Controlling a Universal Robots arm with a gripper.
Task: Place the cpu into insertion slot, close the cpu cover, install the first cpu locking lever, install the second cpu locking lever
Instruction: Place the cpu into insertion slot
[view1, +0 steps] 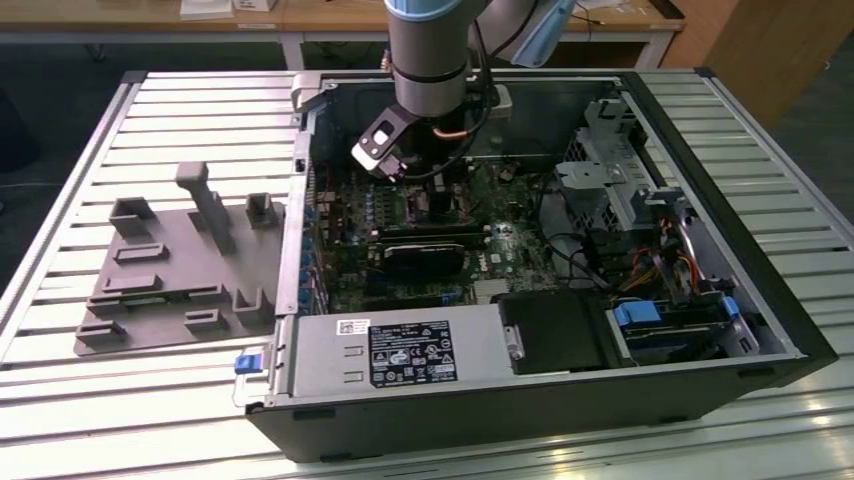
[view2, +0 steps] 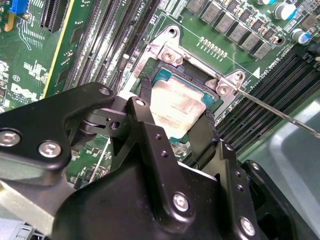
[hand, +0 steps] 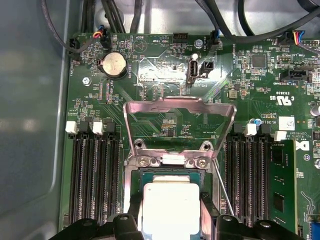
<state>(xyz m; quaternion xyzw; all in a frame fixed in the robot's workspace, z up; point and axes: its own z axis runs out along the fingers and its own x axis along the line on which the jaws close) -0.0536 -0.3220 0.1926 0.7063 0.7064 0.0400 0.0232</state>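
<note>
In the second wrist view, the gripper (view2: 176, 106) hid part of the cpu (view2: 175, 97) and insertion slot (view2: 166, 75) from me; the first wrist view's edge cropped the cpu.

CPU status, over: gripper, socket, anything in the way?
Gripper shut on the cpu, over the insertion slot. Cpu cover up, open. Locking lever out to the side; nothing blocking.

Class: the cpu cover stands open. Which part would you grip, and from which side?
Probably the cpu cover by its free crossbar, opposite the hinge, from above: it is thin, raised off the motherboard, and the open window lets one jaw reach behind.
</note>
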